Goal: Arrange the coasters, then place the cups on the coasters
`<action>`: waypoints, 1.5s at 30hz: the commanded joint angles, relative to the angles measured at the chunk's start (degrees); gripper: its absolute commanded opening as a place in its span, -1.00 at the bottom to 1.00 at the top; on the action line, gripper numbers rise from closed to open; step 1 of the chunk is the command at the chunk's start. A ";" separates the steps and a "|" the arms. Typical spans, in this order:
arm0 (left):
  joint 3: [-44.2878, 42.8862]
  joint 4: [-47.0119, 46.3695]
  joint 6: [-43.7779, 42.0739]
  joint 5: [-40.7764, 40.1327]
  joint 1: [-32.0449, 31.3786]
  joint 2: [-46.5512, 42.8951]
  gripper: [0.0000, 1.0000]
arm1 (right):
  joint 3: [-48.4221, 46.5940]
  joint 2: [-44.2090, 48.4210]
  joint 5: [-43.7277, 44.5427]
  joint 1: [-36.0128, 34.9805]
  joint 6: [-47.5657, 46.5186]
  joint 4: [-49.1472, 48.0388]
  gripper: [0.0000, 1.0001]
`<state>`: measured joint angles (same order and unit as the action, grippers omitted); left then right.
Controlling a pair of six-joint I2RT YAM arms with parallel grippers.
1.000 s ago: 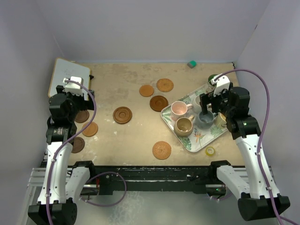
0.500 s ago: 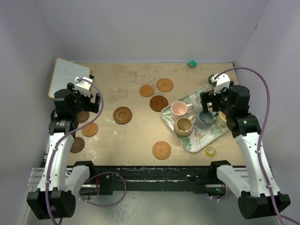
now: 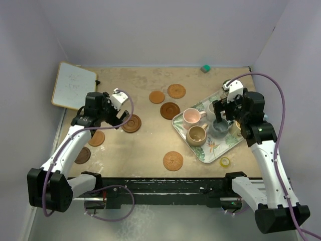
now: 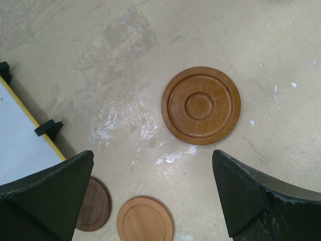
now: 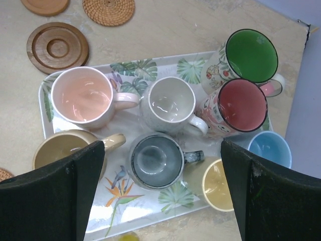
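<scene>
**Left gripper** (image 4: 153, 153): black fingers (image 4: 45, 196) spread as wide as they go, nothing between them, hanging over the bare beige table (image 4: 125, 60).
- Ahead of the gap, nearer the right-hand finger: mid-brown round wooden coaster with raised rings (image 4: 200, 105), flat on the table and untouched.
- By the left-hand finger: plain orange-tan round coaster (image 4: 145, 220).
- Just beside that one, partly hidden behind the finger: smooth dark brown coaster (image 4: 96, 206).
- At the left edge: white board with yellow rim (image 4: 20, 135).

**Right gripper** (image 5: 161, 145): black fingers (image 5: 50, 196) likewise wide apart and holding nothing, poised above the leaf-patterned rectangular tray (image 5: 45, 108).
- Directly under the gap: slate ceramic mug (image 5: 154, 160).
- Clustered round it, all upright: pink mug (image 5: 83, 96), pale grey mug (image 5: 170, 103), tan mug (image 5: 62, 150), yellow mug (image 5: 218, 183), red mug (image 5: 243, 105), green mug (image 5: 251, 55).
- At the tray's right edge: light blue mug (image 5: 268, 148).
- On the table near the tray's far corner: dark ringed wooden coaster (image 5: 57, 46) and woven straw coaster (image 5: 109, 9).

**Overhead view:**
- Second woven coaster (image 3: 173, 160), near the front edge and well apart from the rest.
- Small yellow tape roll (image 3: 225, 161), just beside the tray's near corner.
</scene>
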<state>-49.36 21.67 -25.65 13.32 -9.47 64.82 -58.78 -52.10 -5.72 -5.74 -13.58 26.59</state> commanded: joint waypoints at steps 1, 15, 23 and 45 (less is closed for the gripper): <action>-0.65 -0.70 -4.03 2.28 -2.60 2.56 0.97 | 0.44 0.99 -0.85 -0.33 -1.33 -1.86 1.00; -4.54 -1.67 -5.13 3.03 -10.72 20.47 0.82 | 2.07 0.65 -1.22 -0.28 -2.56 -1.85 1.00; -7.21 -1.54 -6.43 3.53 -12.06 29.02 0.54 | 2.80 0.03 -0.53 -0.33 -3.22 -1.94 1.00; -19.42 -0.13 -12.04 3.21 -6.11 44.50 -0.18 | 3.52 -1.13 1.61 -0.33 -4.72 -2.50 1.00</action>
<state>-64.90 20.82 -34.83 15.66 -19.09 105.14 -55.35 -52.90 -5.39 -5.74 -17.37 26.39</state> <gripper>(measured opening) 0.426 0.998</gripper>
